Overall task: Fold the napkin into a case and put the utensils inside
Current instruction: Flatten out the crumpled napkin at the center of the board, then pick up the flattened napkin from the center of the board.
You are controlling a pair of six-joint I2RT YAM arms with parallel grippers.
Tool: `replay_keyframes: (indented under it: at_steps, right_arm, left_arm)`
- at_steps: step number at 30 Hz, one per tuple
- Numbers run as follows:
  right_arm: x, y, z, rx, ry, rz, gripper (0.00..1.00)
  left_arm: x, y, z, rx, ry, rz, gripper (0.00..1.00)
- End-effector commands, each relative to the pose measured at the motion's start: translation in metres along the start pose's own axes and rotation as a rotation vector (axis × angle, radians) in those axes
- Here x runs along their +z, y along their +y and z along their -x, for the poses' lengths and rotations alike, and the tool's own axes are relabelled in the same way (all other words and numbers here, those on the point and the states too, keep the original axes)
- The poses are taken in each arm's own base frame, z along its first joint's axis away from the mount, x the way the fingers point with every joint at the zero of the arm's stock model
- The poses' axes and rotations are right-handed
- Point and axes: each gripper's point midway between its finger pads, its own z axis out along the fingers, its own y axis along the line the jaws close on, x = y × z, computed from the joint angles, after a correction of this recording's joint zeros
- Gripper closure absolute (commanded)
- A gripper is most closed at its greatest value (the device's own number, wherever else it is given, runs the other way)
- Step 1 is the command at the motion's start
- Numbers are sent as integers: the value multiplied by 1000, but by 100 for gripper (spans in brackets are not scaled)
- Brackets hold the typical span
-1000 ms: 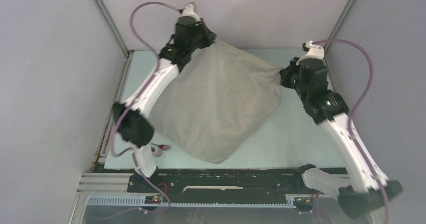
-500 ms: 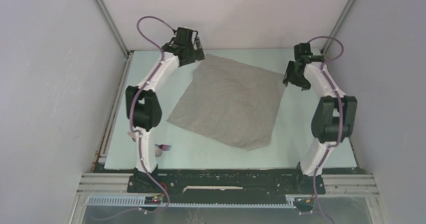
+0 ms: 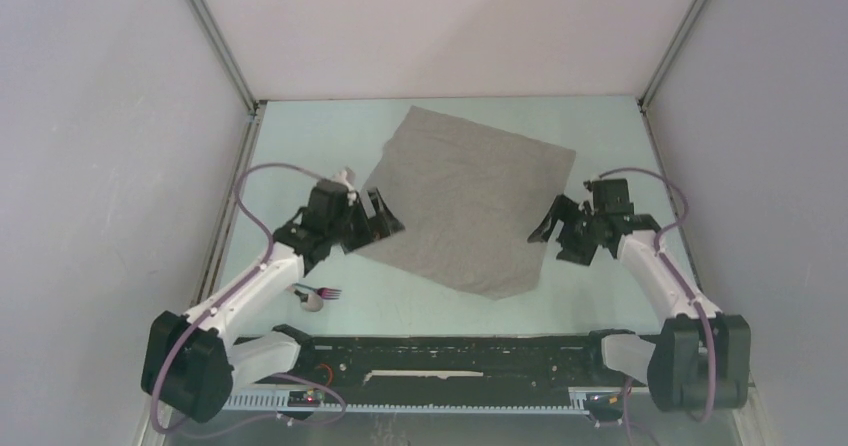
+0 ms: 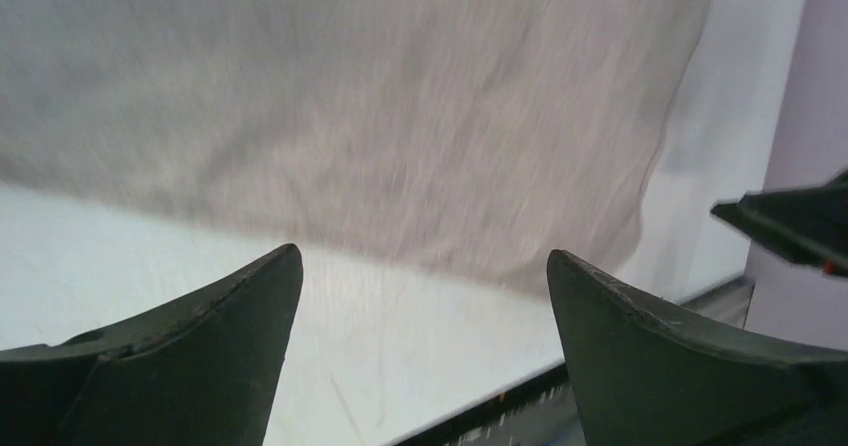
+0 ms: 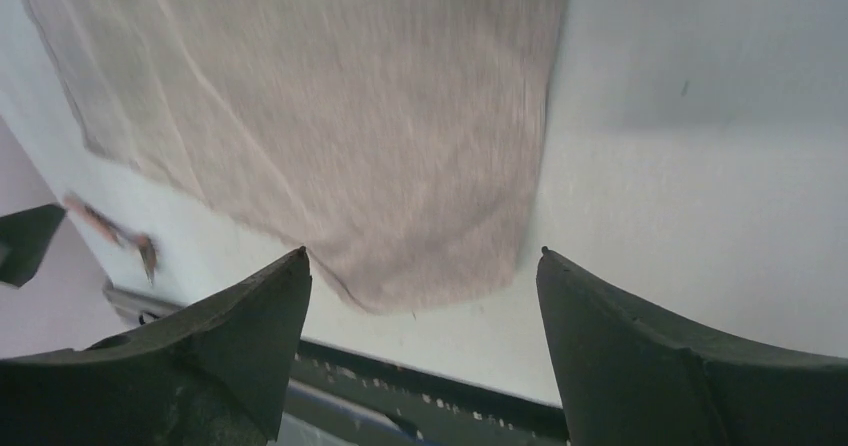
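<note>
grey cloth fills the middle of the pale green table (image 3: 610,126): the napkin (image 3: 465,206) lies spread flat in a single layer, turned like a diamond, with one corner toward the far wall and one toward the near edge.

the left gripper (image 3: 388,216) hangs at the napkin's left side, close to its left corner. its jaws are released, spread wide with nothing between them. in its own wrist view we see the two dark fingers (image 4: 200,356) far apart, bare table under them, and the napkin (image 4: 380,116) beginning just past the tips. the view is blurred, so we cannot tell whether the tips touch the cloth.

the right gripper (image 3: 553,238) stands just beside the napkin's right edge, near the corner that points to the near side. its jaws are also let go, wide apart and holding nothing. in its wrist view the napkin (image 5: 330,116) ends in a rounded corner ahead of the two fingers (image 5: 640,366), lying flat on the table.

the utensils (image 3: 318,296) lie on bare table at the near left, just beside the left arm (image 3: 250,291) and apart from the napkin. we make out a fork (image 3: 330,293) with pinkish tines and a spoon (image 3: 313,303) with a pale bowl, close together, both with dark handles. in the right wrist view the utensils (image 5: 110,231) show only as a small pinkish blur beyond the napkin's far edge.
</note>
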Motion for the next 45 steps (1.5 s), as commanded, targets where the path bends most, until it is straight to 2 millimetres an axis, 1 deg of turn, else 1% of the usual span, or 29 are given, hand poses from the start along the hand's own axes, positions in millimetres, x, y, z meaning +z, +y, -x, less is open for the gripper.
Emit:
replay_keyframes:
  at_steps: [1, 3, 5, 9, 11, 16, 19, 21, 22, 25, 26, 28, 30, 31, 33, 35, 37, 39, 40, 41, 42, 45]
  right_arm:
    - [-3, 1, -35, 41, 31, 124, 9]
    - [7, -13, -52, 68, 59, 109, 8]
    - [13, -17, -55, 106, 86, 126, 7]
    - [28, -12, -69, 143, 169, 203, 7]
    - [32, -7, -70, 139, 176, 246, 8]
    - [33, 5, -65, 68, 165, 331, 8]
    - [31, 10, -69, 39, 187, 373, 9]
    - [24, 18, -73, 51, 216, 416, 10]
    - [18, 27, -83, 45, 254, 446, 12]
    - [-8, 50, -100, 77, 323, 518, 16]
    - [-17, 55, -108, 98, 345, 520, 16]
    - [-34, 61, -113, 141, 344, 519, 15]
    - [-47, 62, -113, 178, 304, 508, 15]
    - [-53, 61, -110, 194, 271, 491, 15]
    - [-58, 51, -107, 244, 213, 421, 14]
    - [-53, 33, -103, 290, 145, 310, 14]
    - [-41, -1, -106, 369, 98, 115, 14]
    - [-35, -28, -113, 402, 94, -36, 15]
    - [-33, -33, -119, 395, 108, -71, 15]
    - [-31, -34, -121, 379, 121, -79, 17]
    - [-29, -30, -125, 348, 135, -77, 22]
    - [-23, -26, -138, 307, 166, -126, 23]
  left_arm:
    - [-28, -37, -36, 19, 5, -216, 0]
    - [-34, -35, -51, -2, 15, -238, 0]
    - [-38, -36, -63, -49, 40, -285, 0]
    - [-51, -42, -66, -56, 33, -327, 0]
    - [-57, -43, -63, -46, 15, -329, 0]
    - [-59, -38, -61, -32, -4, -311, 0]
    - [-59, -38, -62, -29, -1, -308, 0]
    - [-59, -37, -60, -26, -5, -297, 0]
    - [-59, -36, -61, -25, -3, -295, 0]
    - [-60, -39, -59, -25, -4, -300, 0]
    - [-60, -39, -58, -24, -6, -299, 0]
    - [-61, -41, -55, -21, -14, -300, 0]
    - [-61, -43, -52, -18, -21, -298, 0]
    - [-62, -44, -51, -15, -23, -298, 0]
    - [-62, -45, -50, -11, -20, -299, 0]
    - [-61, -44, -50, -10, -19, -294, 0]
    - [-59, -42, -52, -10, -14, -283, 0]
    - [-58, -38, -54, -8, -6, -268, 0]
    - [-57, -35, -55, -7, -4, -256, 0]
    - [-57, -33, -55, -7, -8, -244, 0]
    - [-56, -29, -55, -6, -13, -228, 0]
    - [-51, -17, -54, 3, -14, -158, 0]
